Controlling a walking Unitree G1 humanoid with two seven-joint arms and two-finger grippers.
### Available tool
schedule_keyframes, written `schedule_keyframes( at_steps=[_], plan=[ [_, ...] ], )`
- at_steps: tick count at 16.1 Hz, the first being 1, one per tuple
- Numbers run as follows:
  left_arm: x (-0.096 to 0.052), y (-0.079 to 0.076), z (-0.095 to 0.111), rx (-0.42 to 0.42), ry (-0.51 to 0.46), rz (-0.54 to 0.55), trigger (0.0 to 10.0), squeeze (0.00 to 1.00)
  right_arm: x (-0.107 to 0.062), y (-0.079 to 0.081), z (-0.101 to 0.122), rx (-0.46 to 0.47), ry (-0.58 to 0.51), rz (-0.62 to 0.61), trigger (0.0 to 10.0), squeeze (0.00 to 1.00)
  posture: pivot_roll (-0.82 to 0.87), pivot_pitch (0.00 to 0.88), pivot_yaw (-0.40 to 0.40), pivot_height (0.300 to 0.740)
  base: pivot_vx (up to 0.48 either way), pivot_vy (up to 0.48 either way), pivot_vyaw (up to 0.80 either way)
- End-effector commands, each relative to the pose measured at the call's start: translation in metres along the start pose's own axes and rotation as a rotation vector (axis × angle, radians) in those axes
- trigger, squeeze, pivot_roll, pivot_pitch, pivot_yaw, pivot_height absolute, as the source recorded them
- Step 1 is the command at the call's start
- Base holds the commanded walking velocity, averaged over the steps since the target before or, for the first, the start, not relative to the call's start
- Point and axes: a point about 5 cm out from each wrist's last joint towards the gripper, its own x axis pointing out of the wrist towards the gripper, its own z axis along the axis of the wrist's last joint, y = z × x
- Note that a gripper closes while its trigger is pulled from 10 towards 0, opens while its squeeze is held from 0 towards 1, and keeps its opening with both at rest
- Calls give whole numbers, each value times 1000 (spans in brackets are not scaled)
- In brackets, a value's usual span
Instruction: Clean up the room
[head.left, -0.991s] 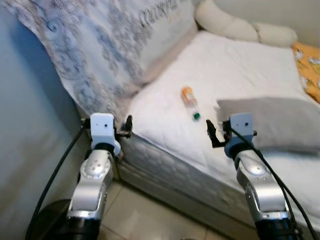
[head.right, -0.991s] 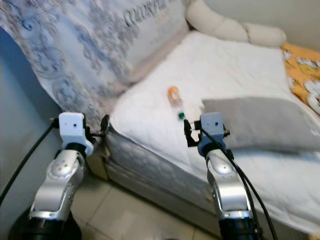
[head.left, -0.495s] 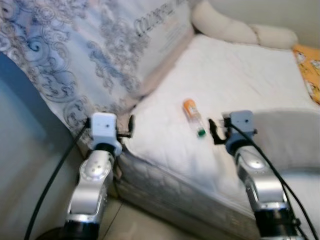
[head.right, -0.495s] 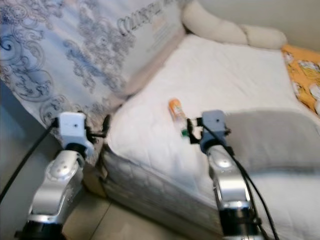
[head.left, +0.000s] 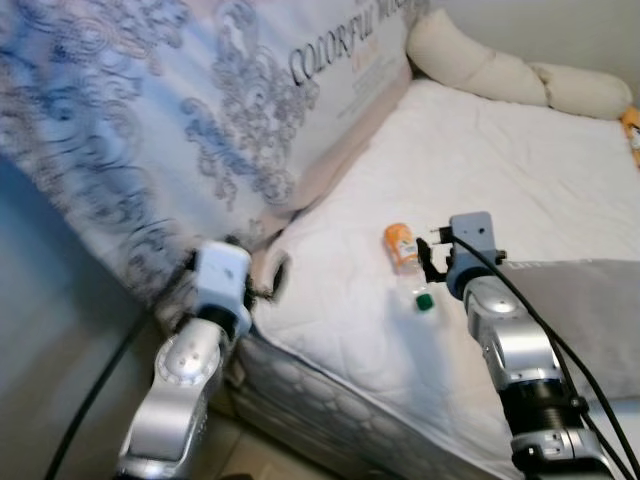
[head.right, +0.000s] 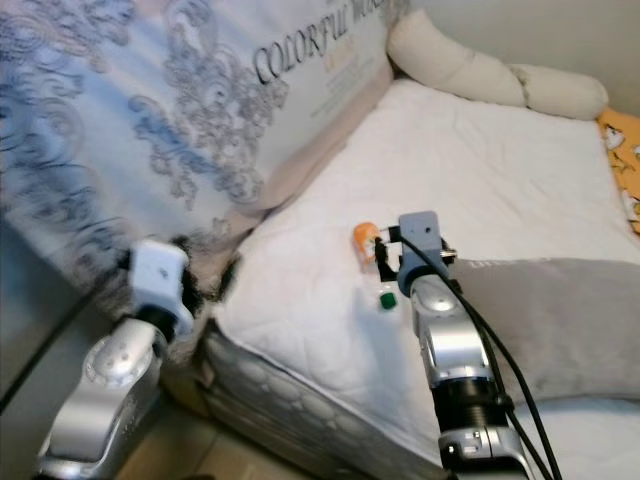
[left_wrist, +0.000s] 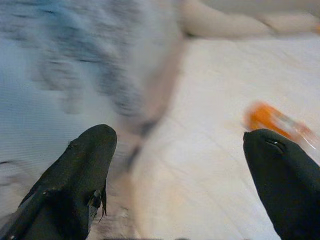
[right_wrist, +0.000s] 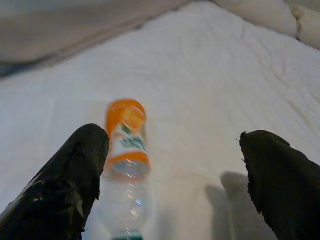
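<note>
Right gripper (right_wrist: 170, 185) spread wide, hovering just beside the bottle (head.left: 408, 264) lying on the bed (head.left: 520, 170), left gripper (left_wrist: 185, 185) also agape near the bed corner; risk: round bottle rolls on soft mattress if a finger nudges it.

A clear plastic bottle with an orange label and green cap (head.left: 407, 266) lies on its side on the white quilted mattress (head.left: 520, 170), just to the left of the right gripper (right_wrist: 172, 172) and close below its spread fingers (right_wrist: 70, 175). A flat grey cushion (head.left: 590, 310) lies on the mattress to the right of that gripper. Two cream bolster pillows (head.left: 500, 72) lie at the far end, well beyond it. A patterned upright mattress (head.left: 170, 120) leans along the bed's left edge, beside the left gripper (left_wrist: 185, 185), which hangs at the bed's near left corner with fingers apart.
</note>
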Motion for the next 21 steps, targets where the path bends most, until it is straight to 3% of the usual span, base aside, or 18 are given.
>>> schedule_keyframes(
  at_steps=[1,2,3,4,9,10,12,14,16,21],
  plan=[
    [-4,2,-1,35,15,-31,10000,0,2,3,3,-3,5,8,10000,580,87,0,-63,740,0,0,0],
    [-5,2,-3,87,36,-56,10000,0,4,2,3,-10,12,2,10000,0,93,0,-62,740,0,0,0],
    [-7,5,-7,143,78,-101,10000,0,9,-3,4,-21,27,-21,10000,0,86,0,-55,740,0,0,0],
    [-7,9,-6,152,88,-116,10000,0,13,-8,3,-23,45,-30,10000,992,85,0,-52,740,0,0,0],
    [-10,5,10,140,87,-295,10000,0,34,-33,2,-20,145,-20,10000,1000,124,0,-49,740,0,0,0],
    [-13,4,12,156,104,-344,10000,0,38,-32,1,-55,175,11,10000,0,140,0,-48,740,0,0,0],
    [-12,7,15,226,151,-394,10000,0,42,-33,1,-74,210,17,10000,0,156,0,-54,740,0,0,0],
    [-15,5,24,244,155,-447,10000,0,43,-31,-2,22,231,19,10000,0,192,0,-63,740,0,0,0],
    [-20,4,27,244,169,-471,10000,0,43,-27,-4,42,231,38,10000,0,207,0,-62,740,0,0,0],
    [-39,-4,35,248,223,-518,10000,0,41,-25,-20,-17,265,-6,10000,0,264,100,-69,740,0,0,0]
  ],
)
